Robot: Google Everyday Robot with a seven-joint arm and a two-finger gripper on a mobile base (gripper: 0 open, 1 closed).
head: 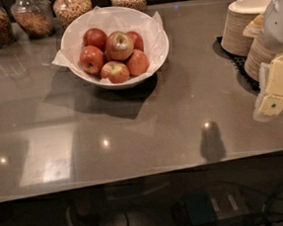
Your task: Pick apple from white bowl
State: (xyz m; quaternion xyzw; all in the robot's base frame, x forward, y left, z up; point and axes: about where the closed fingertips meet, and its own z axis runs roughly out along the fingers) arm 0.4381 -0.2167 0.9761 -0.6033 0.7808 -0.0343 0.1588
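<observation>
**A:** In the camera view, where is the fruit?

**B:** It sits in the wide, round, glossy white bowl [114, 82]. The bowl stands on the shiny grey-brown desk top [158, 133], close to the far edge and left of the middle. Crinkled white paper [59, 58] lines it and sticks out past the rim on both sides.

**A:** How many pieces?

**B:** Six red-and-yellow apples [120, 45] show. They are heaped and touch one another, and one rests on top of the heap with its stem hollow facing up.

**A:** And the gripper?

**B:** The pale yellow gripper [274, 92] hangs at the right edge of the desk, roughly midway between the far and near edges. It is below a rounded white arm shell [282, 13]. It is well apart from the white bowl and the apples.

**A:** Released or clenched?

**B:** I cannot tell. The right side of the view cuts it off.

**A:** What is beside it?

**B:** Two stacks of beige disposable bowls [242, 24] stand upside down near the far right corner, on a black mat [235, 61]. The gripper and the arm shell cover part of the nearer stack.

**A:** And along the far edge?

**B:** Four glass jars of brown grain or nuts [33, 15] stand in a row from the far left corner toward the middle. Two of them are just behind the white bowl.

**A:** Anything below the near edge?

**B:** Dark cables [268, 208] lie in shadow on the floor.
</observation>
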